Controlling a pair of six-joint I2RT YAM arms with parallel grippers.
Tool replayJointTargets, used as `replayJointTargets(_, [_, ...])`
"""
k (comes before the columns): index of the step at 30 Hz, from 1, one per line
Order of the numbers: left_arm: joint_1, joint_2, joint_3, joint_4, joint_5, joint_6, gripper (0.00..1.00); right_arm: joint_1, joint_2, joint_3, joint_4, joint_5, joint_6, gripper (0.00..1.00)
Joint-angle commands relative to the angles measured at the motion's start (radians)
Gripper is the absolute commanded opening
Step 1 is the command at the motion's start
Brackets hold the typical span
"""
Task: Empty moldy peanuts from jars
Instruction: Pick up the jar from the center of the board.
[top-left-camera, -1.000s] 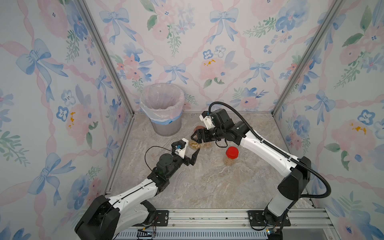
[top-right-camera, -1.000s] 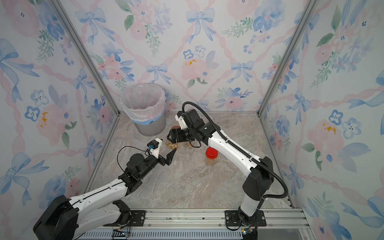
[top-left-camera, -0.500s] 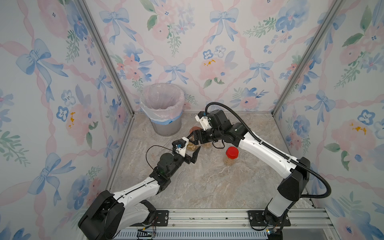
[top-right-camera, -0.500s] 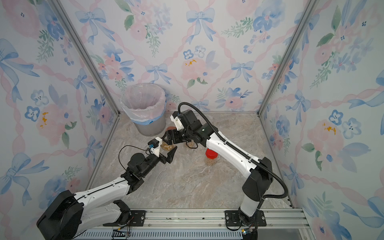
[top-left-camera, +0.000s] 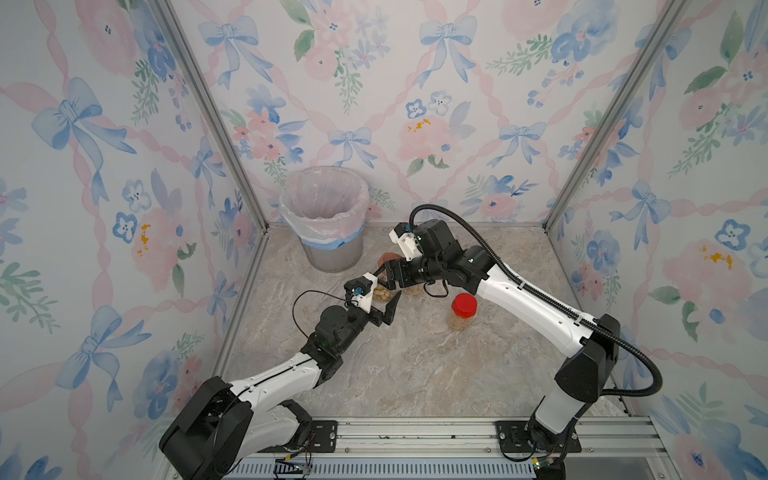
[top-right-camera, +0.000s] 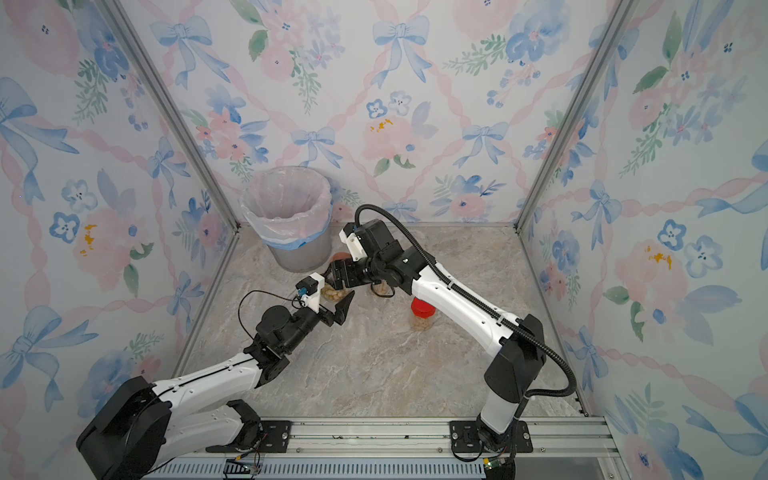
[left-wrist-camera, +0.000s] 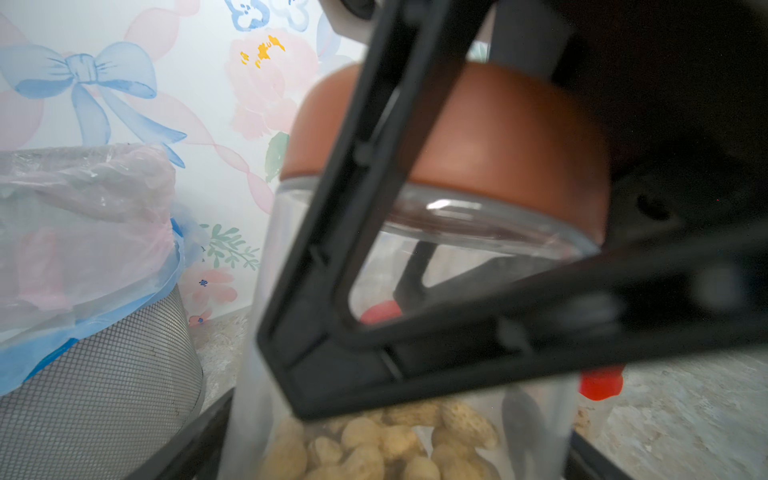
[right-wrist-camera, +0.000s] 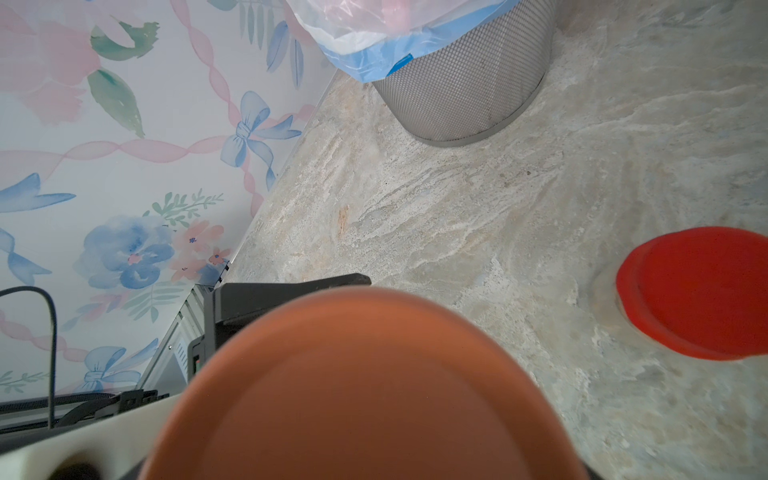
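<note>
Tan peanuts (left-wrist-camera: 365, 449) lie heaped in the bottom of the wide clear jar (left-wrist-camera: 465, 249), which the right gripper holds upright by its lid, in the air above the table (top-left-camera: 415, 365). We see the brown lid (right-wrist-camera: 365, 386) sitting on the jar's mouth. The right gripper (top-left-camera: 388, 272) comes in from the right with its jaws closed against the lid's sides; whether the lid is screwed tight or loose we cannot tell. Lower down, the left gripper (top-left-camera: 383, 300) comes in from the front left with its jaws spread wide, one on each side of the jar's lower wall and close beside it; we cannot tell whether they touch the glass. To the right, apart from the wide jar, a slim jar (top-left-camera: 462, 309) with a red lid stands upright near the table's middle, with peanuts in its base. Just behind the wide jar, a grey mesh bin (top-left-camera: 332, 255) with a pinkish liner stands in the table's rear left corner.
</note>
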Motion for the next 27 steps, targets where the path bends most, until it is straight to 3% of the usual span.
replayJointTargets(1, [0.008, -0.011, 0.013, 0.060, -0.051, -0.003, 0.98, 0.018, -0.018, 0.031, 0.029, -0.026, 0.002, 0.57])
replayJointTargets(9, [0.010, -0.003, 0.019, 0.062, -0.027, -0.002, 0.98, 0.019, -0.027, 0.024, 0.021, -0.016, -0.006, 0.57])
replayJointTargets(19, [0.007, 0.005, 0.018, 0.062, 0.037, 0.008, 0.88, 0.025, -0.006, 0.048, -0.016, -0.042, -0.014, 0.57])
replayJointTargets(27, [0.002, -0.025, 0.009, 0.059, 0.055, 0.010, 0.68, 0.033, 0.031, 0.092, -0.075, -0.075, -0.020, 0.58])
